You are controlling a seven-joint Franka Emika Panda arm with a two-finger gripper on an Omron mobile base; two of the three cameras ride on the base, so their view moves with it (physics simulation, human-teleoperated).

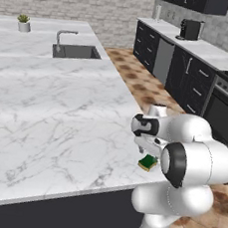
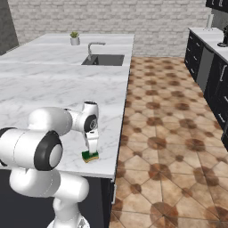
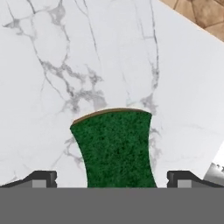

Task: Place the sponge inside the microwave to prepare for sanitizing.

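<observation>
Sponge (image 3: 114, 146), green side up, is seen on the marble bench (image 1: 51, 109) near its 5 o'clock corner. Gripper (image 3: 112, 178) is above it, fingers spread wide and apart from its sides.

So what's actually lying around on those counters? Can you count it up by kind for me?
Sponge: 1, green and yellow, near the island's corner, below the open fingers
Potted plant: 1
Sink with tap: 1
Coffee machine: 1
Pale upright item beside it, too small to identify: 1
Total: 5
</observation>
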